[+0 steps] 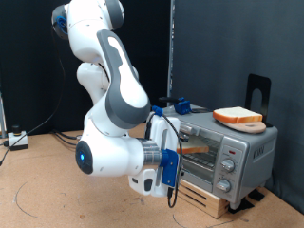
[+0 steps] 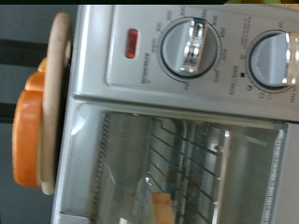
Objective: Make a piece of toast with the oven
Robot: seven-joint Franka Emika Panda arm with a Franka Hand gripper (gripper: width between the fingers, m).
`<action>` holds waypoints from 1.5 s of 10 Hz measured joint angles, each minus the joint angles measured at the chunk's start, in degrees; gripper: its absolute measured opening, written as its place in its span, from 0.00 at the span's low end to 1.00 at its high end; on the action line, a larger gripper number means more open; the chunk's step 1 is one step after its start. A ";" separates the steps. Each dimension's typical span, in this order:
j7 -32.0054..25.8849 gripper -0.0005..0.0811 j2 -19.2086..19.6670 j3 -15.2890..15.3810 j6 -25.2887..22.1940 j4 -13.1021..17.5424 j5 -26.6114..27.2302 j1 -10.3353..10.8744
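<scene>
The gripper (image 1: 167, 157) sits low in front of the oven (image 1: 228, 152), close against its glass door, at the end of a smooth white arm (image 1: 109, 85) with rounded grey joints; from here I cannot tell whether its fingers are spread or pressed together, since blue and black fittings on the hand cover them. The oven is a boxy brushed-silver thing standing on a slatted wooden crate (image 1: 204, 197). Just beyond the gripper, behind the glass, an orange-tan edge of toast (image 1: 195, 149) shows inside, lying level. Above and past the gripper, on the oven's flat top, a second slice (image 1: 237, 117) rests on a pale round board (image 1: 239, 124). The wrist view, pressed near the oven face, shows more closely the ribbed chrome-centred knobs (image 2: 192, 47) with printed dials, a small red lamp (image 2: 131, 42), and thin wire rack bars (image 2: 187, 154) behind the door, with a corner of the toast among them. It shows no fingers at all.
</scene>
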 joint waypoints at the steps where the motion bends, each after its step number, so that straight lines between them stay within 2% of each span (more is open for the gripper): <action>1: -1.37 0.99 1.20 -0.01 1.12 0.49 -1.09 0.57; 4: -3.48 0.99 5.15 -0.01 5.72 2.13 -3.25 3.29; 10: -3.28 0.99 12.18 0.22 13.53 5.66 -2.91 8.17; 15: -3.31 0.99 13.98 2.28 14.11 6.75 -1.10 10.06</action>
